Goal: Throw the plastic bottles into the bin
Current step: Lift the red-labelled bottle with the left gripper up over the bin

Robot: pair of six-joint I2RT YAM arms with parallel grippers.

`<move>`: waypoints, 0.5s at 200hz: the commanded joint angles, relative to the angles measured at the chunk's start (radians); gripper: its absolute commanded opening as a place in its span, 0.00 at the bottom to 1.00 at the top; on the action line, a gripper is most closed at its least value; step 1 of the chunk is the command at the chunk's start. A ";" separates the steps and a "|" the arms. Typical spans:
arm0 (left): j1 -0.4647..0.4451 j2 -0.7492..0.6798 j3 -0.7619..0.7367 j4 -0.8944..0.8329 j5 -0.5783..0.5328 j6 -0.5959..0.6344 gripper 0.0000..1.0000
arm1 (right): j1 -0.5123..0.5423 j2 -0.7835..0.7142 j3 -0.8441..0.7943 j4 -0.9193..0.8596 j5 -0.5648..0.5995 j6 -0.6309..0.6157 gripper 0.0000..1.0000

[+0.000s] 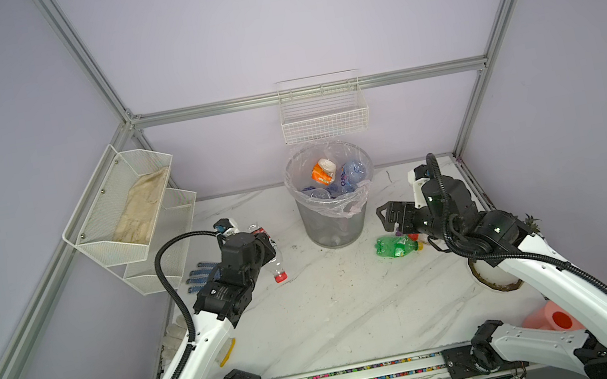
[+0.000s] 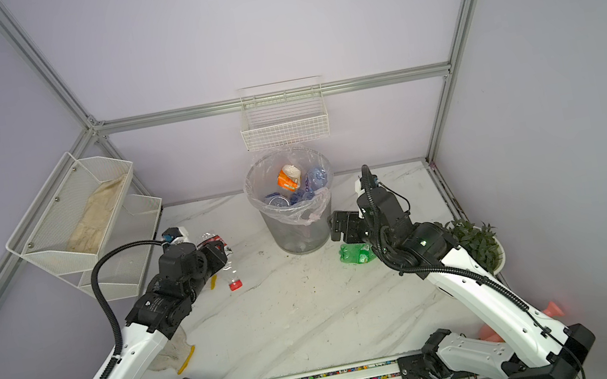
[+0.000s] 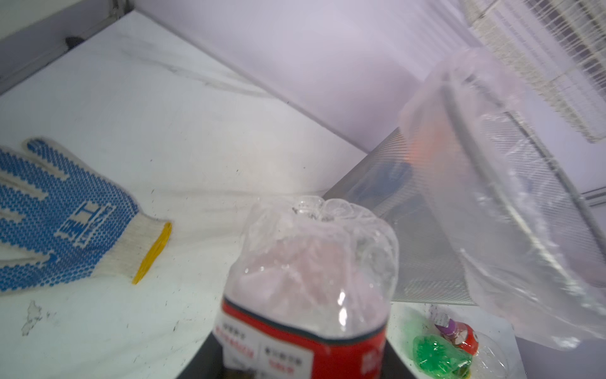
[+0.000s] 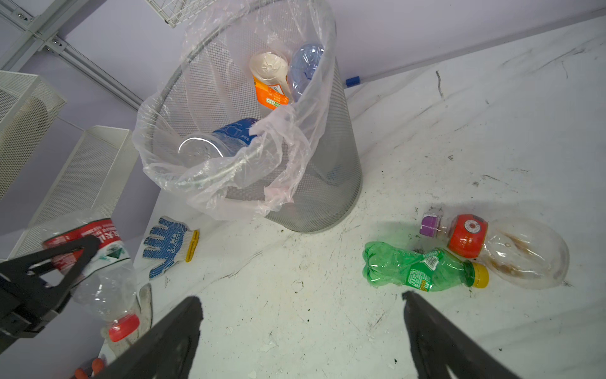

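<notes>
My left gripper (image 1: 264,244) is shut on a clear crushed bottle (image 1: 273,261) with a red label and red cap, gripping it across the label; in the right wrist view one of its fingers (image 4: 70,254) lies over that label. The grey mesh bin (image 1: 334,219) stands at the back middle, and several bottles (image 1: 323,172) lie inside it. Right of the bin, a green bottle (image 1: 396,246) lies on the table beside a clear bottle (image 4: 511,249) with a red label and purple cap. My right gripper (image 4: 301,297) hangs open high above the table next to the green bottle (image 4: 423,267).
A blue-dotted glove (image 1: 201,276) lies left of the held bottle. White mesh shelves (image 1: 119,206) hang on the left wall and a wire basket (image 1: 323,115) hangs above the bin. A potted plant (image 2: 476,244) sits at the right edge and a pink watering can (image 1: 552,319) at the front right.
</notes>
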 commanded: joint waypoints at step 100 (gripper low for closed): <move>-0.231 0.214 0.587 0.021 -0.108 0.370 0.35 | -0.003 -0.093 -0.175 0.023 0.047 0.067 0.97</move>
